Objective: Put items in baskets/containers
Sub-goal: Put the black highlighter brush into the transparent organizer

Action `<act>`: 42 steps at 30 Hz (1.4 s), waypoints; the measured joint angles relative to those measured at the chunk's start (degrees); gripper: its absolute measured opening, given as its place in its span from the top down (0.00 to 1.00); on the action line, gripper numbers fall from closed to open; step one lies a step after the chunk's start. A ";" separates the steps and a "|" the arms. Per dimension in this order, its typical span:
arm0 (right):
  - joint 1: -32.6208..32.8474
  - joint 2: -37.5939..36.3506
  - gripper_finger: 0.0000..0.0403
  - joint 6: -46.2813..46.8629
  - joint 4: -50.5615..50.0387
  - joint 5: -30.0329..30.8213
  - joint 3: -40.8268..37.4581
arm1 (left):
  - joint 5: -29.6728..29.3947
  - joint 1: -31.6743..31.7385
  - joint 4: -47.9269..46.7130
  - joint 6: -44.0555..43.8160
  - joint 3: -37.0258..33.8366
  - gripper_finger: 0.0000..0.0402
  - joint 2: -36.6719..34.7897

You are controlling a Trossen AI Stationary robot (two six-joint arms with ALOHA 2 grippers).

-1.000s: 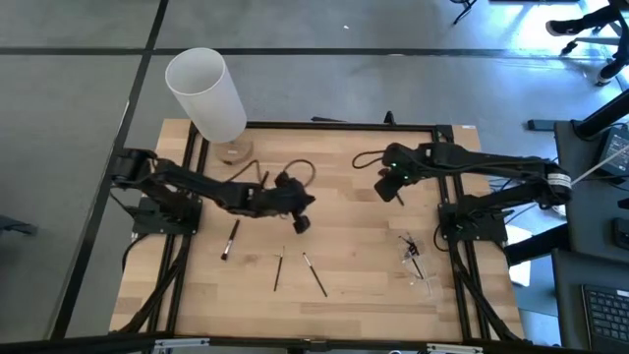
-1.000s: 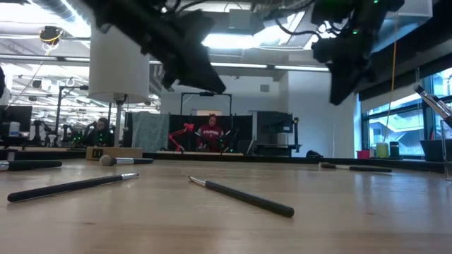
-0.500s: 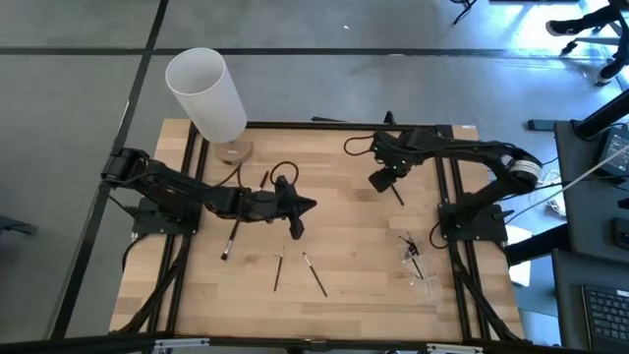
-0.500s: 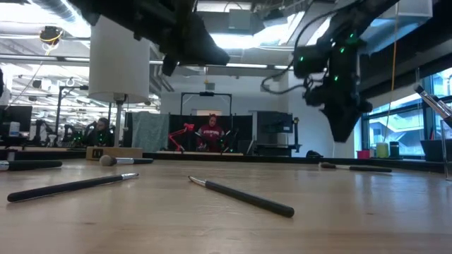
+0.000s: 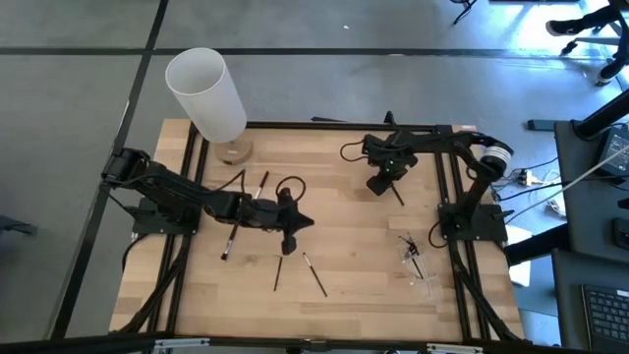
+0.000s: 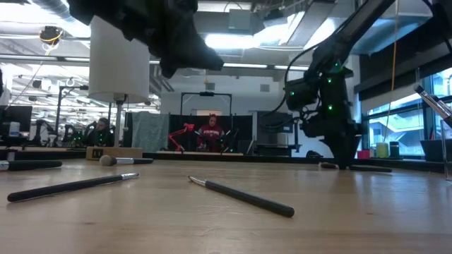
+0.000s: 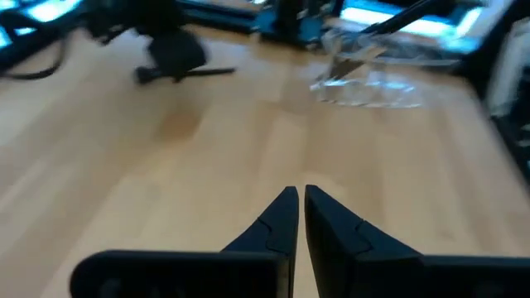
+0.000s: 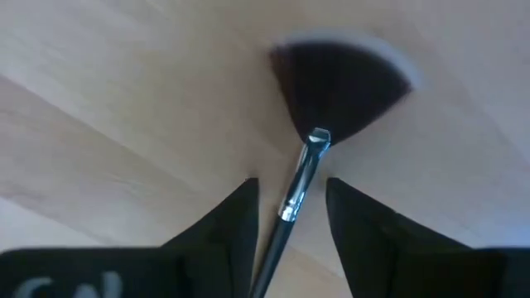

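**Right gripper straddling fan brush, not yet clamped**

Fan brush (image 8: 308,170): lies flat on the table (image 5: 344,211), flared dark head spread on the wood, metal ferrule and thin handle running back between the right gripper's (image 8: 288,211) two fingers. Visible gap on both sides of the handle, so fingers are released, nothing held. High view puts this gripper low over the far right part of the table, the brush handle (image 5: 395,193) showing just beside it.

Clear container (image 5: 418,265): near the right edge, well apart from the fan brush; a few brushes already lie in or on it, exact seating unclear.

Loose brushes: two (image 5: 298,270) near the front centre, one (image 5: 230,239) left of centre, one (image 5: 262,183) farther back.

Left gripper (image 7: 300,217): raised above mid-table near the front-centre brushes, fingertips almost touching, empty.

Risks, as judged:
- Handle is thin and flat on the wood; closing too high would pinch air, too low would jam the tips on the table.
- Grip lands close to the ferrule, so the long handle could swing or slip on lifting.
- Container is hard to see; a misjudged release could drop the brush outside it.
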 joint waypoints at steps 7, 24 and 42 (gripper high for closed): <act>-0.07 2.95 0.82 -2.25 0.28 -3.65 0.09 | -7.65 0.54 -2.60 -0.02 0.00 0.95 0.02; 3.26 -6.96 0.95 -1.96 1.48 -6.78 -0.43 | -7.41 0.53 -5.59 1.42 0.00 0.95 0.02; 37.09 -47.31 0.95 12.92 -0.97 6.44 -0.24 | -7.45 0.46 -7.51 -1.25 0.00 0.95 0.02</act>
